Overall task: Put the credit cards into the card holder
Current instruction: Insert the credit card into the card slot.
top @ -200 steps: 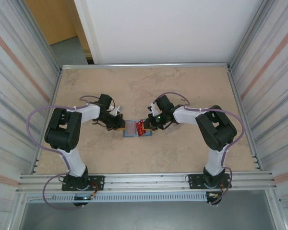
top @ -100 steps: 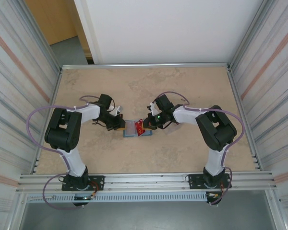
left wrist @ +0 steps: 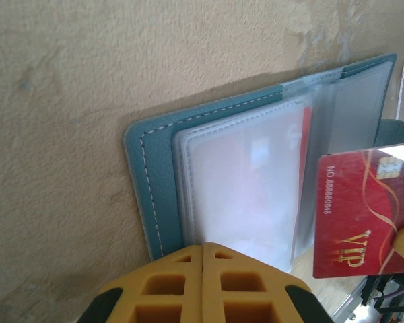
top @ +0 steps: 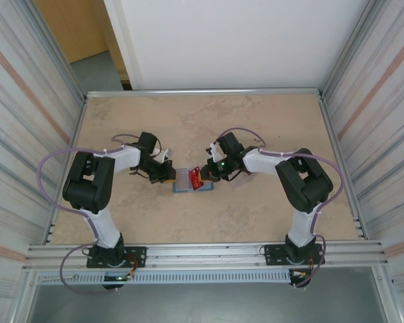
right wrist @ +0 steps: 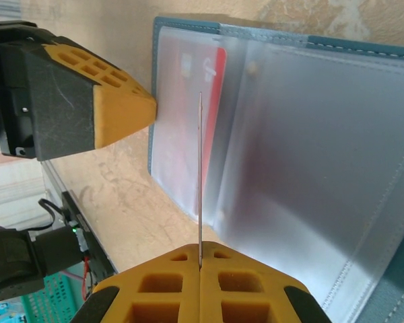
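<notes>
The teal card holder (top: 186, 186) lies open on the table, its clear pockets facing up (left wrist: 256, 175). One red credit card (right wrist: 205, 70) sits inside a pocket. My right gripper (right wrist: 200, 250) is shut on a second red credit card (left wrist: 363, 208), held on edge above the holder's right half; it appears as a thin line (right wrist: 200, 168) in the right wrist view. My left gripper (left wrist: 203, 246) is shut with nothing in it, its yellow tips resting against the holder's left edge (right wrist: 131, 108). From above, the left gripper (top: 170, 173) and right gripper (top: 203, 176) flank the holder.
Bare beige tabletop (top: 209, 121) surrounds the holder on all sides. Metal rails and corrugated walls (top: 363, 134) close in the table left and right. Both arm bases stand at the near edge.
The right gripper with its red card has risen slightly over the holder. The left gripper has stayed where it was.
</notes>
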You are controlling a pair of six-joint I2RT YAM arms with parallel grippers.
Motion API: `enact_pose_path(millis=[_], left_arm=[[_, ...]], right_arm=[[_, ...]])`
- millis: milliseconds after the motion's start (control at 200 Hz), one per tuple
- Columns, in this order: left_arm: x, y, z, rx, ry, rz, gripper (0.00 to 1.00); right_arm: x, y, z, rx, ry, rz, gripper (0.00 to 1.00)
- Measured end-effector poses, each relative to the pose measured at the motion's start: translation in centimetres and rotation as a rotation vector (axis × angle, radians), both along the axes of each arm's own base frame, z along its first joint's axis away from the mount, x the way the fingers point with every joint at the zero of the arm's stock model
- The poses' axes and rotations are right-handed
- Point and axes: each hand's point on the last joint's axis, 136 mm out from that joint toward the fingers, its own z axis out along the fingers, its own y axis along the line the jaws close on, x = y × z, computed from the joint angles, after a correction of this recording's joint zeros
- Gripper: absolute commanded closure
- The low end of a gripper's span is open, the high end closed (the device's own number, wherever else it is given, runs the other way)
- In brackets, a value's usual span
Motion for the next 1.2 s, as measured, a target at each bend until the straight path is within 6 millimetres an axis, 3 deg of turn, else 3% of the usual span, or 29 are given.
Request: enact_pose_path(millis=[291, 1198], left_arm=[[0.0, 0.0, 0.0, 0.002, -0.002, -0.001, 1.00], [0.0, 0.0, 0.0, 0.002, -0.007, -0.006, 1.00]], right_arm=[[0.1, -0.2, -1.3, -0.007, 0.027, 0.000, 1.00], [1.7, 0.5, -1.9, -0.001, -0.023, -0.038, 1.00]])
